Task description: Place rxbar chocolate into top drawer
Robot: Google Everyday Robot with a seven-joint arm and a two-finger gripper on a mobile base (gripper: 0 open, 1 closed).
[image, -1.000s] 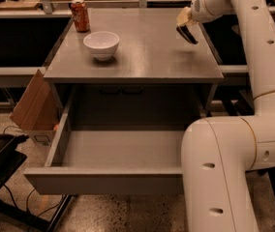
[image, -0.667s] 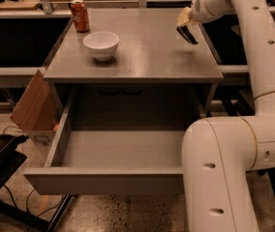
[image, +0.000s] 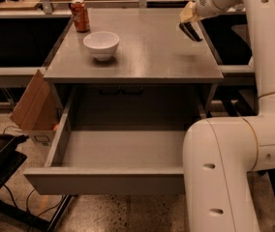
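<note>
Nothing moved: gripper point(image: 190, 26) at 1 o'clock over matte grey cabinet top point(image: 152, 52), flat black fingers shut. Drawer point(image: 103, 181) open at 6; speckled floor point(image: 128, 212), cardboard point(image: 31, 105) at 9.

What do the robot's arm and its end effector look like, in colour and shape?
The arm is glossy white: thick rounded segments with small dark round holes and thin tan seams at the joints. No cables show. The end effector, above the far right of the grey cabinet top, looks pale tan with flat black fingers.
</note>
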